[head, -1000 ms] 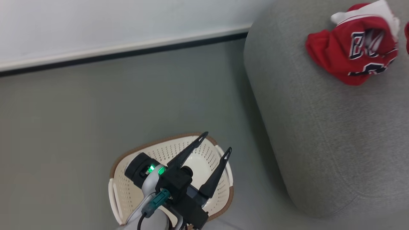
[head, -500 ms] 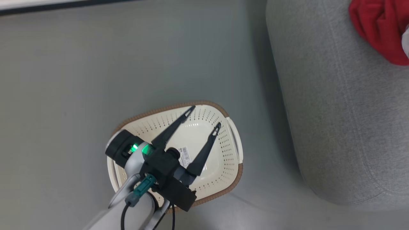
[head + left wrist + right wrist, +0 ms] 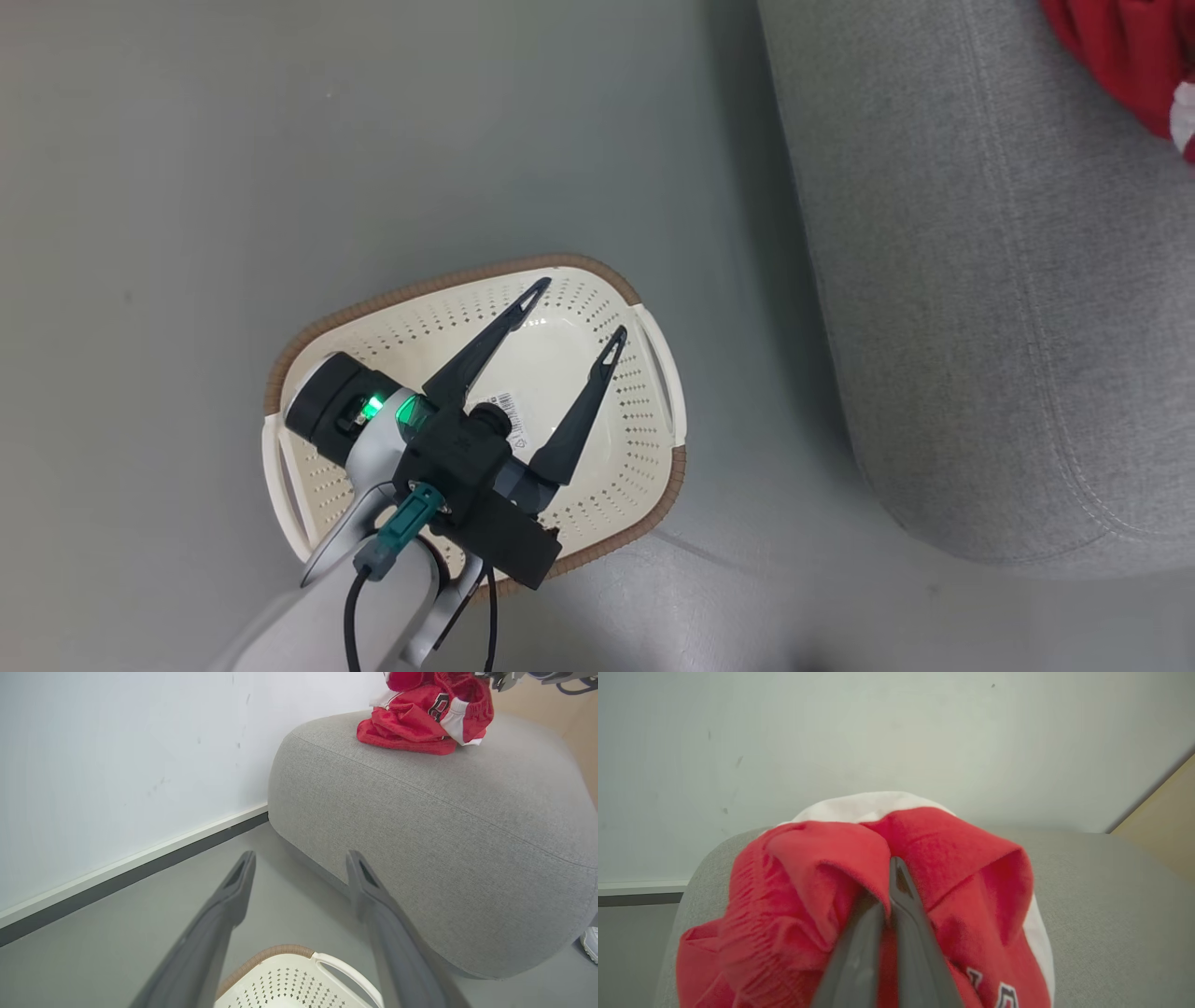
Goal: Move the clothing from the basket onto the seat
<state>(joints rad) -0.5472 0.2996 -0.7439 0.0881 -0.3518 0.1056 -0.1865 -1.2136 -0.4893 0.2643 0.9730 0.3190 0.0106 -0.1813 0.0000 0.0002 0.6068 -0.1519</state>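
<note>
Grey floor, white wall — grey seat alongside

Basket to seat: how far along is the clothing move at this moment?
Done: the basket looks empty and the red clothing rests on the seat. In hand: the right gripper has its jaws shut on that clothing. Remaining: letting go; the left gripper hovers open over the basket.

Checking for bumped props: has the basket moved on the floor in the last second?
No. The basket keeps the same gap to the seat beside it; the whole head view slid, so the camera moved.
</note>
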